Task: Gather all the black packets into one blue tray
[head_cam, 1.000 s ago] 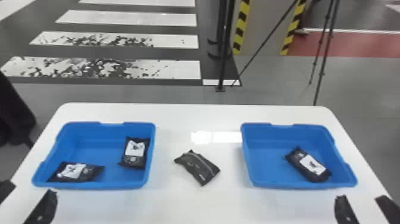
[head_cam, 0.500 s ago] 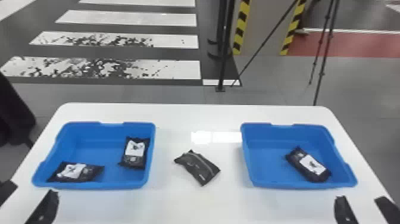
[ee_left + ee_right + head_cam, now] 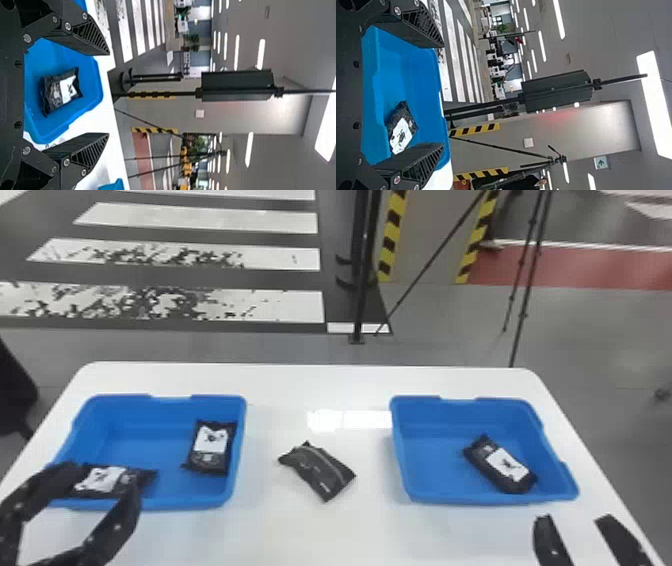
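The left gripper (image 3: 101,474), spread wide and empty, hangs over the near-left corner of the left tray (image 3: 135,440), where two black packets (image 3: 210,445) lie. The right gripper (image 3: 575,518), apart and empty, points forward near the right tray's (image 3: 435,470) near-right corner; that tray holds one packet (image 3: 502,467). Another (image 3: 320,471) lies on the table (image 3: 320,535) between both trays.

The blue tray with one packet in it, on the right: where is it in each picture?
Head view: the blue tray sits on the table, right side.
Left wrist view: its corner, to the robot's right of the left gripper.
Right wrist view: behind the right gripper.
Shared landmark: yellow-and-black stripes.
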`<state>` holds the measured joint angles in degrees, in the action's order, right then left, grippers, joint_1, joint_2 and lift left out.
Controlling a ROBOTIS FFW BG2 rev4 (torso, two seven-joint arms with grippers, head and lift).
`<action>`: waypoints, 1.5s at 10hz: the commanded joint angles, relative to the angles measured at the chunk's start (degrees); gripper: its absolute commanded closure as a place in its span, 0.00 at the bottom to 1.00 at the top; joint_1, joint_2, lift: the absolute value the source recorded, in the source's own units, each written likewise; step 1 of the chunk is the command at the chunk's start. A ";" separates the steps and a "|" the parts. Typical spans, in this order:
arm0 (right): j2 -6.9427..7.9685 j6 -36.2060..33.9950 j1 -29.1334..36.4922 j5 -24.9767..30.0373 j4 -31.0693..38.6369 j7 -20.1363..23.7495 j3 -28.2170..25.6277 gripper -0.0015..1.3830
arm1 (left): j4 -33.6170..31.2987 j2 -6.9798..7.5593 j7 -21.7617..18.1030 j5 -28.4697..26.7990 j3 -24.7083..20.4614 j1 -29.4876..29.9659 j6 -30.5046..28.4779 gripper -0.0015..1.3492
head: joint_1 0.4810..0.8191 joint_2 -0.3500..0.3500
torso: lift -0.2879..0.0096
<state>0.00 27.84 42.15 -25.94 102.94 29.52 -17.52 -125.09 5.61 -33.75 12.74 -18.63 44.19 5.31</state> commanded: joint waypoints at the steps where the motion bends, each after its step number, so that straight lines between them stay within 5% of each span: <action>1: 0.05 0.00 -0.39 -0.23 -0.50 0.10 0.38 0.10 | 1.98 1.86 -1.67 -3.83 3.09 -5.80 -4.46 0.25 | 0.63 0.32 | 0.60; 5: 0.05 0.00 -1.23 -1.37 -1.62 0.19 1.41 0.10 | 16.18 5.28 -7.74 -8.40 13.26 -24.23 -13.46 0.25 | 0.63 0.21 | 0.60; 7: 0.05 0.00 -1.38 -1.48 -1.90 0.27 1.53 0.10 | 28.13 6.43 -13.36 -10.69 18.40 -35.05 -10.09 0.25 | 0.63 0.15 | 0.60; 11: 0.05 0.00 -2.22 -2.05 -2.46 0.45 1.87 0.10 | 38.82 6.78 -18.20 -21.54 26.85 -49.54 -11.07 0.24 | 0.63 0.09 | 0.60; 15: 0.05 0.00 -2.64 -2.51 -2.89 0.54 1.87 0.10 | 54.29 5.64 -19.34 -24.17 38.74 -60.65 -7.70 0.23 | 0.63 0.00 | 0.60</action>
<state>0.00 27.85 39.55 -28.43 100.10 30.06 -15.65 -72.86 11.47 -53.07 -11.24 18.34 -15.25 -2.06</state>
